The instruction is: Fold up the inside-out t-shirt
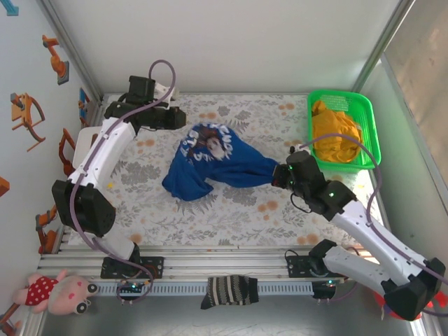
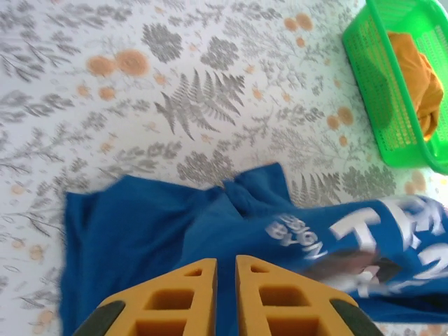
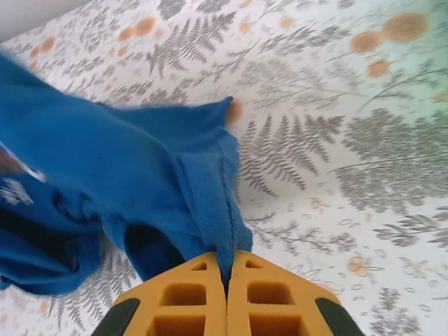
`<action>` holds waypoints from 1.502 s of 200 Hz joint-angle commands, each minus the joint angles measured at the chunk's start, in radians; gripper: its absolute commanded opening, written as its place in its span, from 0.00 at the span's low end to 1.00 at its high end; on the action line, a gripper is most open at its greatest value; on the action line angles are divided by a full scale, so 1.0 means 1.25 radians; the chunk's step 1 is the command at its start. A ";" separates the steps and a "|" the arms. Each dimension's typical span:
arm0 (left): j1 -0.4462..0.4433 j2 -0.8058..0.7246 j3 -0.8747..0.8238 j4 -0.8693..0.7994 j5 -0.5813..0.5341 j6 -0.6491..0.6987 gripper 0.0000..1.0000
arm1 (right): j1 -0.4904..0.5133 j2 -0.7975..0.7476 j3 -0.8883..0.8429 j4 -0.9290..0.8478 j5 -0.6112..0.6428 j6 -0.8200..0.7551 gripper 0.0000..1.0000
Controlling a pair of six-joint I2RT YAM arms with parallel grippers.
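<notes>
Presently, operator, you have the inside-out t-shirt (image 1: 210, 164) lying crumpled at the centre of the top view. It is royal-blue soft knit cloth, bunched into a rounded heap with one tongue of fabric drawn out toward the right of the frame.

Your right pincer (image 3: 226, 260) is closed tight on that tongue. In the right wrist view a stitched hem edge runs straight down between the ribbed yellow-orange pads. Your left pincer (image 2: 226, 262) stands at a narrow slit with nothing between its pads, and blue cloth shows beneath it. In the top view it sits at the heap's upper-left edge.

Markings: white block lettering arcs around a dark printed picture on the shirt. In the left wrist view you can read the small word "BY"; the larger letters are blurred and cut off at the right edge.

The surface (image 1: 231, 210) wears a pale cloth printed with grey ferns and orange blossoms. At upper right, a green plastic mesh basket (image 1: 369, 119) holds a mustard-yellow garment (image 1: 336, 133). A dark striped sock (image 1: 231, 290) lies on the metal rail at bottom centre, and a pink plush toy (image 1: 59, 290) sits at lower left.
</notes>
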 commanded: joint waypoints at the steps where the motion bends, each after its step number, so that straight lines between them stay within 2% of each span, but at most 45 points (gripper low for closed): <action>1: 0.026 0.072 0.054 -0.031 0.014 0.035 0.17 | -0.023 0.020 0.006 -0.086 0.055 -0.020 0.00; 30: 0.034 0.195 0.142 -0.061 -0.025 0.029 0.27 | -0.057 0.114 -0.009 -0.043 0.021 -0.036 0.00; 50: 0.022 0.188 0.118 -0.038 -0.009 -0.005 0.38 | -0.076 0.191 -0.004 -0.027 0.016 -0.059 0.00; 52: 0.018 0.181 0.107 -0.031 -0.009 -0.008 0.39 | -0.078 0.198 -0.003 -0.027 0.016 -0.062 0.04; 59: 0.004 0.152 0.066 -0.003 -0.009 -0.015 0.44 | -0.082 0.224 0.003 -0.036 0.020 -0.068 0.27; 63: -0.005 0.134 0.037 0.011 -0.012 -0.015 0.47 | -0.082 0.235 0.007 -0.042 0.026 -0.069 0.36; 69: -0.023 0.103 -0.005 0.028 -0.028 -0.015 0.50 | -0.082 0.247 0.011 -0.049 0.026 -0.069 0.43; 80: -0.063 0.043 -0.087 0.061 -0.057 -0.015 0.55 | -0.080 0.248 0.008 -0.042 0.005 -0.069 0.47; 114: -0.205 -0.112 -0.341 0.166 -0.136 -0.056 0.66 | -0.055 0.208 -0.011 0.012 -0.082 -0.063 0.47; 143: -0.300 -0.134 -0.454 0.262 -0.157 -0.103 0.70 | 0.006 0.254 -0.029 0.087 -0.135 -0.052 0.48; 181: -0.348 -0.026 -0.439 0.289 -0.173 -0.096 0.71 | 0.079 0.363 -0.059 0.182 -0.148 0.007 0.49; 244: -0.354 0.134 -0.370 0.290 -0.155 -0.084 0.72 | 0.136 0.491 -0.103 0.255 -0.130 0.062 0.49; 256: -0.354 0.157 -0.359 0.290 -0.154 -0.080 0.68 | 0.136 0.500 -0.110 0.264 -0.130 0.064 0.44; 264: -0.354 0.171 -0.353 0.289 -0.154 -0.076 0.63 | 0.136 0.499 -0.111 0.265 -0.127 0.061 0.37; 281: -0.353 0.196 -0.332 0.274 -0.156 -0.065 0.38 | 0.136 0.486 -0.109 0.258 -0.121 0.052 0.01; 300: -0.342 0.200 -0.308 0.243 -0.163 -0.050 0.04 | 0.135 0.451 -0.099 0.233 -0.110 0.032 0.00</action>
